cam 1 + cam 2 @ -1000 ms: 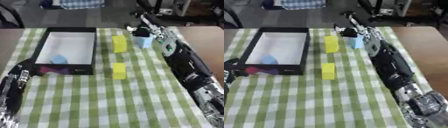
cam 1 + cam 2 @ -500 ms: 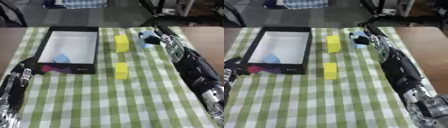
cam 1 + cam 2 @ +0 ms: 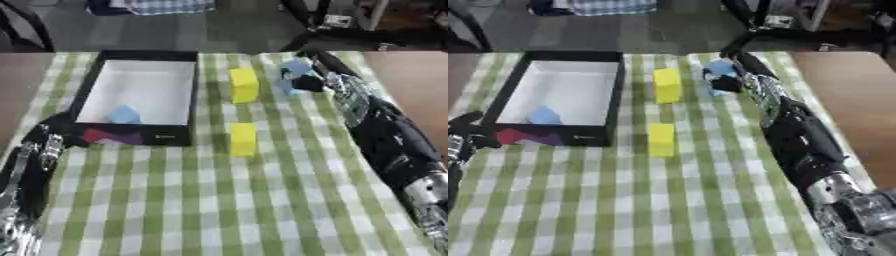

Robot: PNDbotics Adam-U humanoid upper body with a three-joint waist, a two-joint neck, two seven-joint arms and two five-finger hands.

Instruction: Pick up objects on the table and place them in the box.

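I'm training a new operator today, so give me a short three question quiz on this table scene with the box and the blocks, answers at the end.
1. True or false: the right hand has its fingers round a light blue block at the far side of the checked cloth.
2. How many yellow blocks lie on the cloth outside the black box?
3. Multiple choice: what already lies inside the box? A) a yellow block B) a light blue block C) nothing

Key
1. True.
2. Two: the far yellow block and the near yellow block.
3. B, the light blue block in the box, near its front wall.
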